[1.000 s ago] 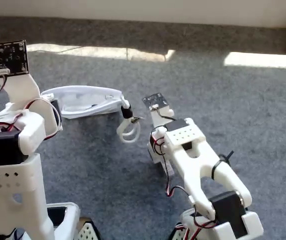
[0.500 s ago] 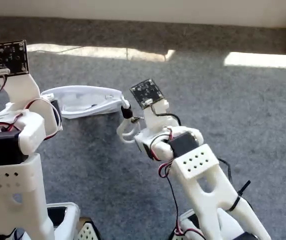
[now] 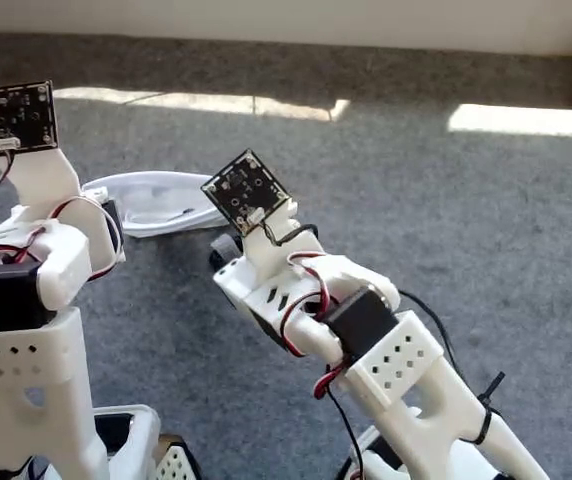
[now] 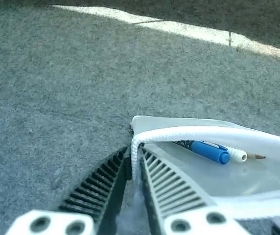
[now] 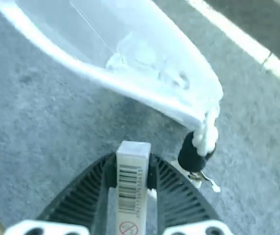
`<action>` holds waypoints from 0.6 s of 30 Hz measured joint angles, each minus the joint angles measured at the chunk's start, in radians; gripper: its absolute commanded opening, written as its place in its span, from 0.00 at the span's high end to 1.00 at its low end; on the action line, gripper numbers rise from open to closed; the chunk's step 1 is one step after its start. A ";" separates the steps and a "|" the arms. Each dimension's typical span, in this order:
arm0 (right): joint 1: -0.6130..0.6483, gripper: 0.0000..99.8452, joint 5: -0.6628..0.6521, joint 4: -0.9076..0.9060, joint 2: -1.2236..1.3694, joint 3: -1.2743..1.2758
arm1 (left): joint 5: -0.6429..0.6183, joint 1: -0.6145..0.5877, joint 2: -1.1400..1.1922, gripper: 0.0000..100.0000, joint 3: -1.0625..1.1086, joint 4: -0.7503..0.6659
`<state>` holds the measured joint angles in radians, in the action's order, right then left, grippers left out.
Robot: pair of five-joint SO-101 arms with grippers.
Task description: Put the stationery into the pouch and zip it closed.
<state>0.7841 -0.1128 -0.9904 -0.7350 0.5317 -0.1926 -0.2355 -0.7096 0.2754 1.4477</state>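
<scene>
The clear white pouch [image 3: 156,200] lies open on the grey carpet at the left. My left gripper [image 4: 134,152] is shut on the pouch's rim [image 4: 189,133] at one end. A blue pen [image 4: 203,150] and a pencil tip [image 4: 257,156] lie inside. My right gripper [image 5: 131,157] is shut on a white stick with a barcode label [image 5: 131,188], just short of the pouch's [image 5: 130,63] other end. The black zipper pull [image 5: 193,156] with its white cord hangs beside that end. From above, the right arm's camera board [image 3: 246,190] covers that end of the pouch.
Grey carpet [image 3: 446,220] runs all round, with sunlit strips [image 3: 516,120] at the back. The left arm's base [image 3: 26,370] stands at the near left. Open carpet lies to the right of the right arm.
The right arm has swung left and forward to the pouch's right end, carrying the white stick. It now covers the zipper pull and cord loop from above. The left arm has kept still.
</scene>
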 measured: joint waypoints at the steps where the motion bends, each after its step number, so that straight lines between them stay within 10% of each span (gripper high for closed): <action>1: 0.012 1.00 0.000 0.000 0.000 -0.028 | 0.000 0.000 0.000 0.99 0.000 0.000; 18: 0.063 1.00 0.000 0.422 -0.006 -0.107 | 0.000 0.000 0.000 0.99 0.000 0.000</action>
<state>0.8470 -0.1128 -0.5685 -0.7411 0.4242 -0.1926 -0.2355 -0.7096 0.2754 1.4477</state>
